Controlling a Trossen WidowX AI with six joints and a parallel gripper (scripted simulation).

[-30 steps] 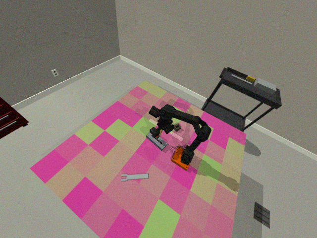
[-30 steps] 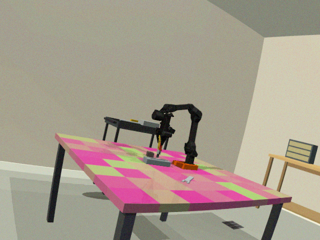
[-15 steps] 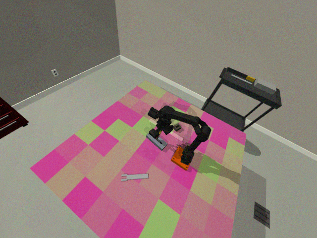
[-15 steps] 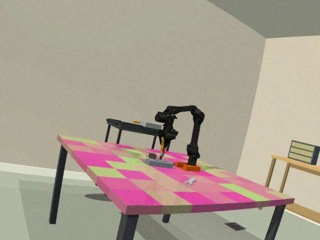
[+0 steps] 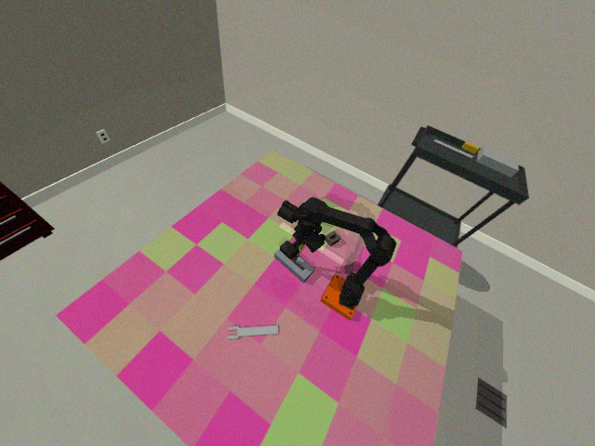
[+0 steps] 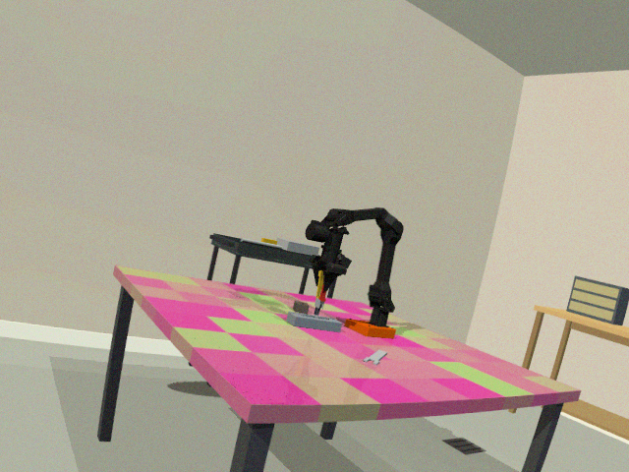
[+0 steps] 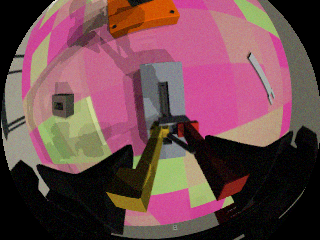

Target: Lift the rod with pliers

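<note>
Your hand is clamped on the pliers — yellow and red handles spread, jaws down over the grey channel block. You have the small holster near the block, on the tabletop — farther off, a forked grey piece lies flat.

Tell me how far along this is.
Done: the pliers are out of the holster.
In hand: the pincer carries them over the grey channel block, handles spread.
Left: seat jaws, lock, lift.
</note>
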